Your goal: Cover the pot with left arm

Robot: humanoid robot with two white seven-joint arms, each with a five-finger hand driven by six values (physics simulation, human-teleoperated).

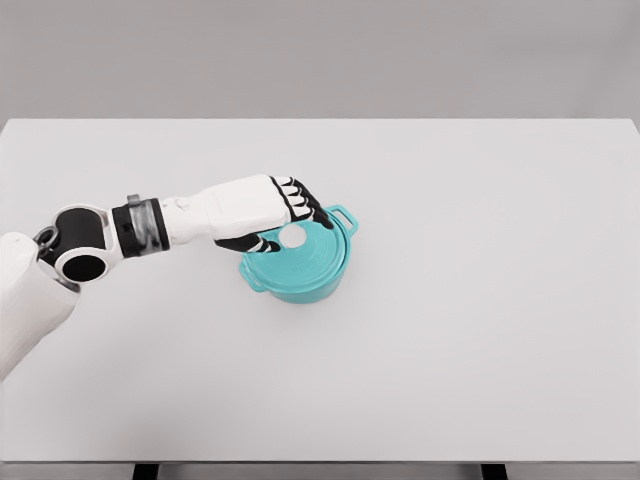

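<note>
now left hand (285,215) curls its fingers around lid (300,255) knob atop teal pot (305,285).

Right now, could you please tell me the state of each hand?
Left hand: closed on the knob of the lid on the pot.
Right hand: not in view.

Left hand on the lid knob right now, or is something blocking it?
Probably yes. The left hand is over the teal pot, fingers curled around the white knob on the lid. Nothing else stands on the table nearby.
</note>
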